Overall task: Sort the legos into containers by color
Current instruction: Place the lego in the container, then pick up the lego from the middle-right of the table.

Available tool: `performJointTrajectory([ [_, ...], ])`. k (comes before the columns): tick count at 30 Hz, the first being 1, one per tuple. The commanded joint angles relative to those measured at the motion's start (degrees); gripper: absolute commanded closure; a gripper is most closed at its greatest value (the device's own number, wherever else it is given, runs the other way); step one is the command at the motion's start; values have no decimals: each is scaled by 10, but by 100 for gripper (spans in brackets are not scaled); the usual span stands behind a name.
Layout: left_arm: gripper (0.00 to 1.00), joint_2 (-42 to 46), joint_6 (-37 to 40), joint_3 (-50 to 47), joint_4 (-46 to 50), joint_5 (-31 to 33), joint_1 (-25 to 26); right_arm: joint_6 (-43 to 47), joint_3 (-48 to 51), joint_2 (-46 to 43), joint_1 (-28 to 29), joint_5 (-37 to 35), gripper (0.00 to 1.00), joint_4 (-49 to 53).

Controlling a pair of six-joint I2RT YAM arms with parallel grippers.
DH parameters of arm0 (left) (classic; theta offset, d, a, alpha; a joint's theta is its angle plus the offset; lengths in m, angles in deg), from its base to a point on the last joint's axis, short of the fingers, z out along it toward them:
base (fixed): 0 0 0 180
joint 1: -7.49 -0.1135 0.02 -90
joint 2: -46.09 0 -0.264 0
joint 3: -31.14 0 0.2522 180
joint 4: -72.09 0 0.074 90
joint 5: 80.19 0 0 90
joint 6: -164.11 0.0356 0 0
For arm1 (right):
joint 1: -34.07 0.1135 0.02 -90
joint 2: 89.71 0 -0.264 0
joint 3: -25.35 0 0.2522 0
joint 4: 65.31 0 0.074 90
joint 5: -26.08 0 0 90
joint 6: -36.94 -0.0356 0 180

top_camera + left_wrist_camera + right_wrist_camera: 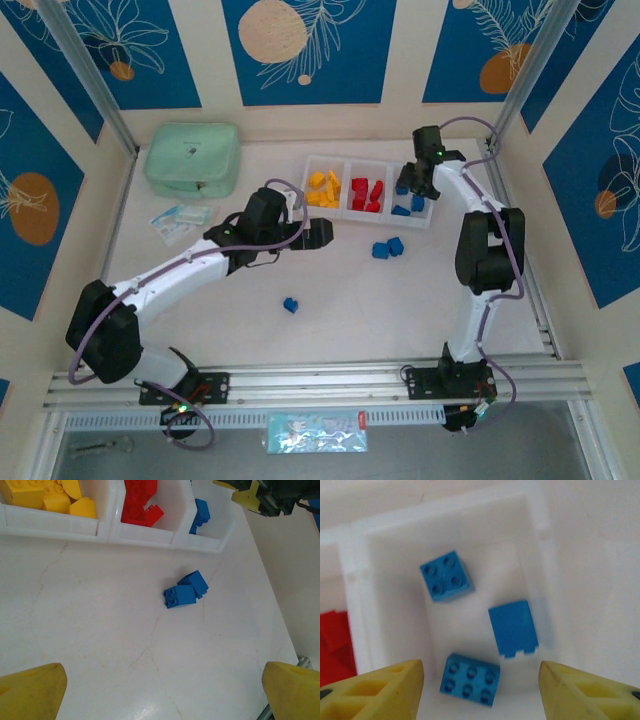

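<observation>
The white tray sits at the far side of the table. It has 3 boxes in a row. The yellow bricks are in the left box and the red bricks are in the middle box. 3 blue bricks lie in the right box, and 1 of them shows a smooth side with no bumps. The right fingers hang just over that right box. They are spread apart and pinch nothing, and the 3 bricks lie loose on the tray floor under them. The left fingers are just in front of the tray, near the yellow and red boxes. They are spread very wide, with nothing between them but bare table. A pair of blue bricks lies on the table, touching each other, near the front of the right box. A lone blue brick lies by itself closer to the arms, well apart from the tray. A green zip bag sits to the left of the tray, with a small packet just in front of it.
</observation>
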Motion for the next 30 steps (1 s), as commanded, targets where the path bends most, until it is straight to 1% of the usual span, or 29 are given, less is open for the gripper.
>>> performJointTrajectory([
  [1, 0, 13, 8, 3, 9, 6, 4, -1, 47, -68, 20, 1, 35, 13],
  [5, 0, 32, 6, -16, 12, 6, 4, -25, 127, -130, 34, 43, 32, 4],
  [10, 0, 53, 0, -45, 25, 3, 4, -32, 209, -179, 40, 86, 30, 6],
  [15, 0, 75, -18, -84, 19, 11, 4, -28, 272, -200, 45, 138, 29, 14],
  [18, 0, 88, -28, -105, 10, 19, 4, -26, 307, -206, 59, 149, 28, 16],
  [21, 0, 94, -39, -120, 1, 24, 4, -29, 340, -205, 65, 177, 28, 5],
  [26, 0, 92, -47, -129, -8, 24, 4, -28, 361, -190, 69, 185, 30, -20],
  [28, 0, 90, -47, -125, -5, 24, 4, -27, 352, -176, 68, 167, 34, -16],
  [30, 0, 89, -46, -121, -2, 23, 4, -25, 345, -167, 64, 148, 35, -9],
])
